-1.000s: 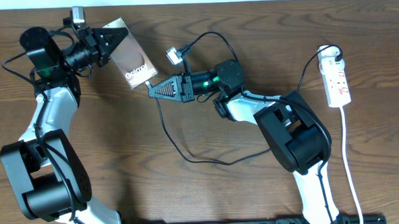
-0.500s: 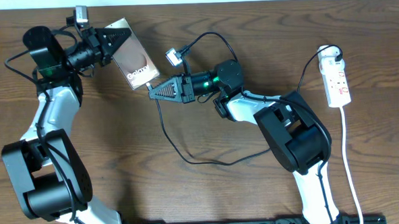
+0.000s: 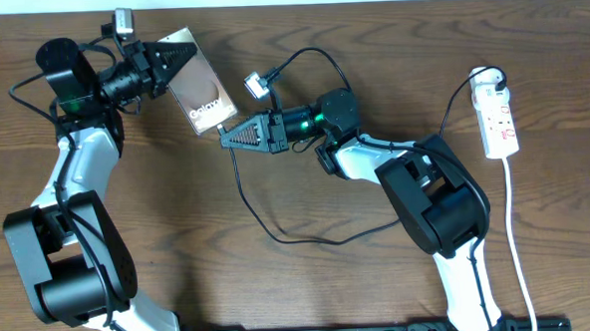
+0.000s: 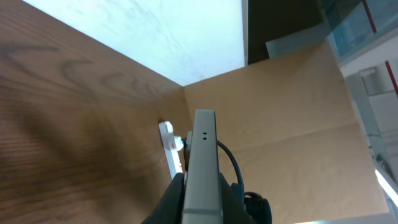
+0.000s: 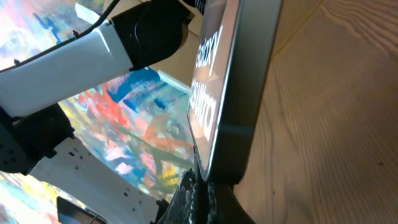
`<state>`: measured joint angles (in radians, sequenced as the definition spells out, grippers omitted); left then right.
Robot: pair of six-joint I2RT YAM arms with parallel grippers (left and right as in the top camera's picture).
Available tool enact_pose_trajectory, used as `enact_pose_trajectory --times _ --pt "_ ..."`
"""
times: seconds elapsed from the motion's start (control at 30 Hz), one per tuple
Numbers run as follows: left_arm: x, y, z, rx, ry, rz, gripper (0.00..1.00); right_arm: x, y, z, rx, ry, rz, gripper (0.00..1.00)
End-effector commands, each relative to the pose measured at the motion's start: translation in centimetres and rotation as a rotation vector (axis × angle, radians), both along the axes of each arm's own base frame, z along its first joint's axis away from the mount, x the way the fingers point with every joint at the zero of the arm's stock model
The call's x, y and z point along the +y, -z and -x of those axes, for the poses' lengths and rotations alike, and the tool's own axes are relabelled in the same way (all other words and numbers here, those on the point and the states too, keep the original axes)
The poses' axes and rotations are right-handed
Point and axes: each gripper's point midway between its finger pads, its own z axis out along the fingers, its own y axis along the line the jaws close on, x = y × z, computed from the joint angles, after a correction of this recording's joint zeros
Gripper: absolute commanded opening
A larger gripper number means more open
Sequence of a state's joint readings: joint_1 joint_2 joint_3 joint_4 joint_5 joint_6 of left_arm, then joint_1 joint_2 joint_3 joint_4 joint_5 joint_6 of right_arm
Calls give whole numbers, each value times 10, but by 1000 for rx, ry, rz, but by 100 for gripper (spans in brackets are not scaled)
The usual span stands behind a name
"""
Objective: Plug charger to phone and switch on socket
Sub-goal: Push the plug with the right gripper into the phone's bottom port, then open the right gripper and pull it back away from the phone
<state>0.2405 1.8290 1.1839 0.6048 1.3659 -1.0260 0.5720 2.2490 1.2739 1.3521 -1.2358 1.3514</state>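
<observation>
Left gripper (image 3: 176,65) is near the far-left corner of the bench (image 3: 281,301), clamped on the phone (image 3: 202,88). It grips the upper end. The phone angles out toward the middle of the bench, lettered face up in the overhead view. In the left wrist view the phone (image 4: 203,155) is edge-on between the fingers (image 4: 174,196), which sit tight against both faces.

Right gripper (image 3: 226,137) is mid-bench near the far edge, its tip right at the phone's lower end. Its jaws are nearly closed on the end of the charger (image 3: 278,236). In the right wrist view the fingertips (image 5: 200,190) meet just under the phone's bottom edge (image 5: 239,93). The plug tip can't be made out, so whether it is seated is unclear. The cable loops across the middle of the bench.

Socket (image 3: 498,117) lies flat near the far-right corner, well apart from both grippers.
</observation>
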Motion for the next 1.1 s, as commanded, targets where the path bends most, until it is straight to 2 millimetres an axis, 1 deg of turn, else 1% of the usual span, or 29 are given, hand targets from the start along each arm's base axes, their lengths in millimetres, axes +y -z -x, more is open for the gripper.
enact_pose_trajectory --times 0.0,0.13,0.57,0.9,1.07 --pt "-16 -12 20 -89 137 -20 7 0 -12 -13 2 70 -34 1" --pt "-17 -12 24 -100 158 -22 7 -1 -13 -15 15 79 -34 1" --pt "-19 -12 25 -99 166 -21 8 0 -16 -24 -1 129 -55 1" --pt "-21 -12 26 -100 176 -20 7 -4 -18 -34 -1 171 -66 1" --pt "-21 -12 26 -100 176 -19 7 -5 -18 -34 -1 172 -66 1"
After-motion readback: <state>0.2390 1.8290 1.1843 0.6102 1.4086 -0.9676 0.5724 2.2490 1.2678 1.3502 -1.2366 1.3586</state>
